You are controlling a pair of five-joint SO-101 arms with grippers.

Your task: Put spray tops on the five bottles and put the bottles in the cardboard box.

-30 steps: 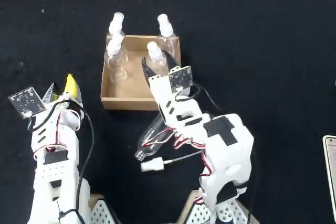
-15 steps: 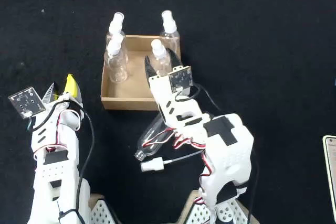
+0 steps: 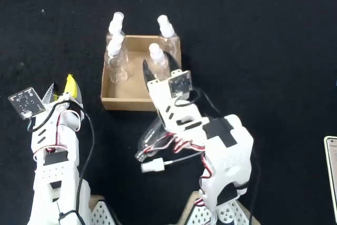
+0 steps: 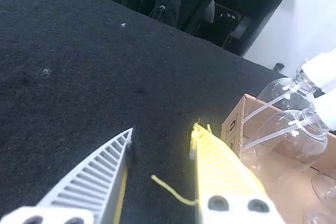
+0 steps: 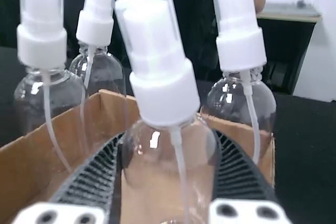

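Observation:
A cardboard box (image 3: 111,97) stands on the black table with several clear bottles upright in it, each with a white spray top. My right gripper (image 3: 158,62) reaches into the box and is shut on the bottle (image 3: 156,55) at its near right. In the right wrist view that bottle (image 5: 168,145) sits between the black fingers (image 5: 97,177). The other bottles (image 5: 42,87) (image 5: 241,93) stand behind it. One more bottle (image 3: 154,133) lies uncapped on the table under the right arm. A loose spray top (image 3: 154,166) lies beside it. My left gripper (image 3: 60,89) (image 4: 161,135) is open over bare cloth left of the box.
A white flat object (image 3: 331,167) lies at the table's right edge. The right arm's body (image 3: 226,151) hangs over the lying bottle. Bare black cloth spreads to the right of the box and on its far side.
The right gripper and its bottle nudged slightly to the right and farther off, then came back. The back-right bottle shifted with them. The left arm stayed still.

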